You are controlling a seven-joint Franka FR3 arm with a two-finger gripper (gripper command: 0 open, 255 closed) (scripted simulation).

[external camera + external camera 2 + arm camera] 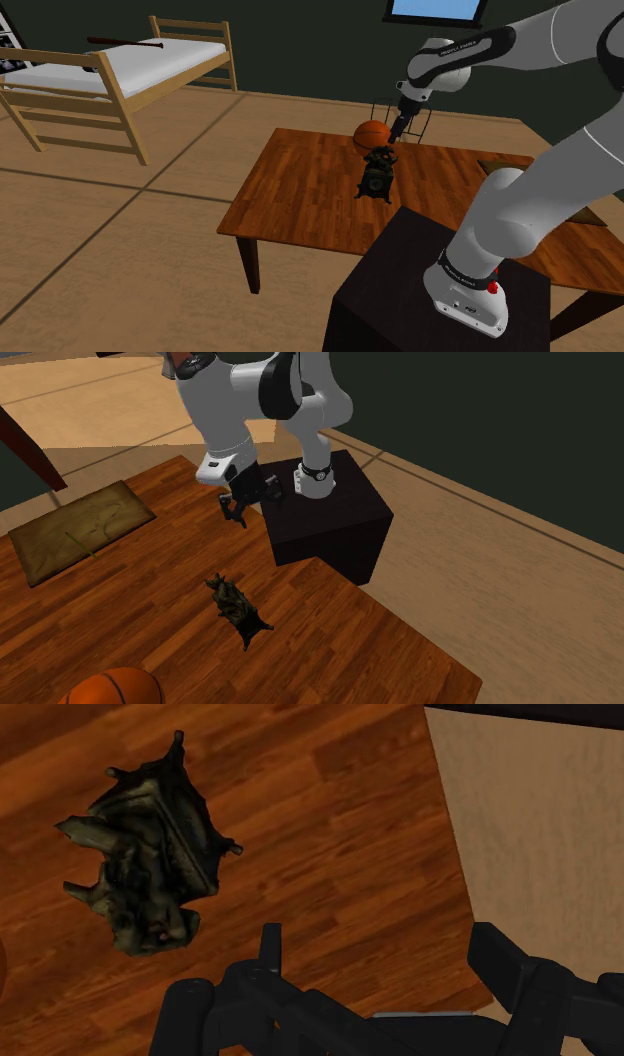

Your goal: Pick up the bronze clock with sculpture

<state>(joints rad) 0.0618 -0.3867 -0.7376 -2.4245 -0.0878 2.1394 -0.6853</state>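
Hanging over table (300, 190), gripper (398, 133) pointing down, jaws apart, near clock (378, 172)

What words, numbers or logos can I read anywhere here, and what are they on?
Nothing is readable.
White arm, upper link: upper lettering, dark, too small to read.
White arm, band just above the stand: lower lettering, dark, too small to read.
Dark clock, basketball, wooden table: no markings visible.
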